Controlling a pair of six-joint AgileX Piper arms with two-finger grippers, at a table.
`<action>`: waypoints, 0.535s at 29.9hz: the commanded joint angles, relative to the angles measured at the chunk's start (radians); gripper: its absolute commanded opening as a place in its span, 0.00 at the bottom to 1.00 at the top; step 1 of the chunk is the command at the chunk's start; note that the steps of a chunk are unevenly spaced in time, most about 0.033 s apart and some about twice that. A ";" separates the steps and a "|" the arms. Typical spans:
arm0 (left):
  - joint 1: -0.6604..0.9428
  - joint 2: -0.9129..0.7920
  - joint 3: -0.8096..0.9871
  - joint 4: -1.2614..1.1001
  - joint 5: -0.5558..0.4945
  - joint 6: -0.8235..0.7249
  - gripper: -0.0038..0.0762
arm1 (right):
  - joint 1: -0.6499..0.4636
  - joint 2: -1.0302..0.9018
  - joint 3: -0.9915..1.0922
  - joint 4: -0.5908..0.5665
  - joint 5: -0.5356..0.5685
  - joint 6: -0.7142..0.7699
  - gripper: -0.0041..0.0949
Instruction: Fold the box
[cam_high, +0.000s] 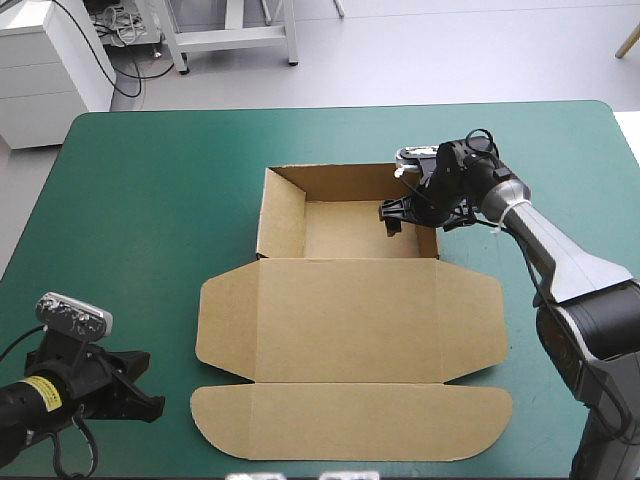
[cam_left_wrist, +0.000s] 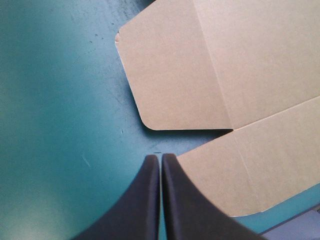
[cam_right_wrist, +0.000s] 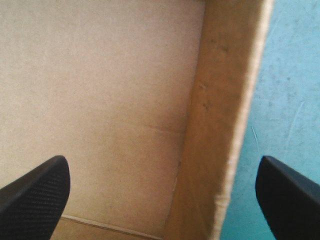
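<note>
The brown box (cam_high: 350, 320) lies mid-table. Its far half is an open tray with raised walls, and its lid lies flat toward the front with rounded flaps. My right gripper (cam_high: 412, 212) is at the middle of the tray's right wall. In the right wrist view this gripper (cam_right_wrist: 162, 162) is open and straddles the tray's right wall (cam_right_wrist: 220, 100), one finger over the tray floor (cam_right_wrist: 100, 75), the other outside over the teal-green cover. My left gripper (cam_high: 148, 402) rests at the front left, apart from the box. It is shut (cam_left_wrist: 160, 159), pointing at the notch between two lid flaps (cam_left_wrist: 170, 75).
The teal-green cover (cam_high: 150, 200) stretches wide to the left of and behind the box. The lid's front flap (cam_high: 350, 425) reaches close to the table's front edge. The table's right edge runs just beyond my right arm (cam_high: 560, 260).
</note>
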 joint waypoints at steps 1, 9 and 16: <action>-0.003 -0.018 -0.002 -0.015 -0.058 -0.012 0.04 | -0.007 -0.053 -0.032 0.015 -0.004 -0.032 0.85; -0.003 -0.024 0.000 -0.015 -0.056 -0.012 0.04 | -0.007 -0.053 -0.032 0.012 0.026 -0.085 0.04; -0.003 -0.024 0.000 -0.015 -0.054 -0.012 0.04 | -0.007 -0.068 -0.033 -0.017 0.046 -0.103 0.03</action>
